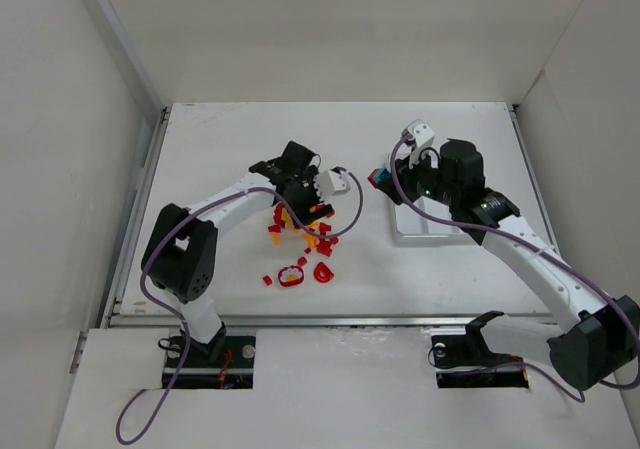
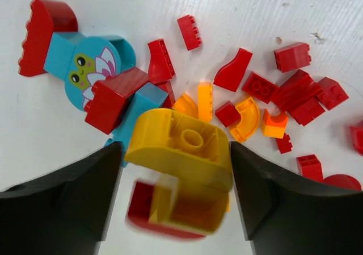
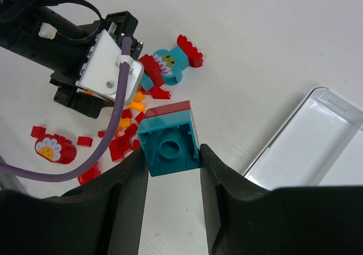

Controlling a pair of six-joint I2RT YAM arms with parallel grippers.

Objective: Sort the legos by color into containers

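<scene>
Here the left fingers (image 2: pixel 62 204) stand moderately apart around a rounded yellow brick (image 2: pixel 181 147), not gripping it. The brick is glossy, with one round stud on top and a red piece (image 2: pixel 142 209) stuck beneath it, too blurred to make out further. It sits among the loose legos (image 2: pixel 283 90), which lie on the counter (image 1: pixel 450 279) well to the left of the white tray (image 3: pixel 306 141).

The right fingers (image 3: pixel 108 209) are set narrower and clamp a square teal brick (image 3: pixel 169 144) with a hollow ring on its face and a red layer (image 3: pixel 170 108) joined to its far side. They hold it just left of the tray, outside its rim.

The pile is smooth, shiny plastic: blocky studded red bricks, curved orange pieces (image 2: pixel 247 118), a teal figure with a printed face (image 2: pixel 85 67), and a red piece printed with a flower (image 3: pixel 51 149).

The tray is shallow glossy plastic with raised dividers. The right arm covers most of it in the overhead view, and the compartment parts that show are plain white.
</scene>
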